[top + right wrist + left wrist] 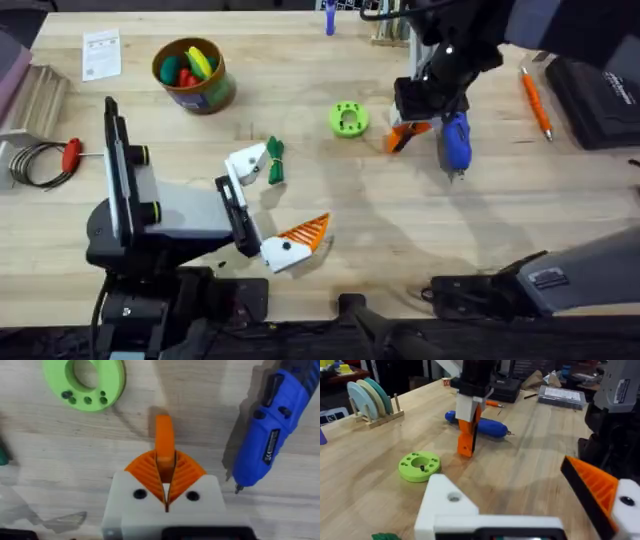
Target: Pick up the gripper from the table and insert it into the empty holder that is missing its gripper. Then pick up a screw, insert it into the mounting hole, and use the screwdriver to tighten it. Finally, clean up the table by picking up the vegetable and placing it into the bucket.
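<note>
The right gripper [165,491] has its 2 orange pads pressed together on the gripper [164,440], the small orange piece, which sticks straight out past the fingertips. In the overhead view the right gripper [408,134] hangs over the far right part of the table [420,225] with the piece pointing down and a bit toward the left. In the left wrist view the piece [466,440] stands almost upright with its low end at or just above the wood; I cannot tell if it touches. The lime-green disc [348,119] lies just beside the piece, on its left, and it has a hole in the middle and small holes at its rim. I think the left gripper's bare white far finger is the holder, but that is only my guess. So the move turns on this: the piece's long way is up and down, and the holder is farther to the left. The screwdriver [455,140] lies flat just right of the right gripper, tip toward the robot. The left gripper [270,205] is spread wide and holds nothing. The vegetable [275,161] lies right by its far finger, so the left arm is nearer to it. The bucket [193,75] sits far back on the left.
</note>
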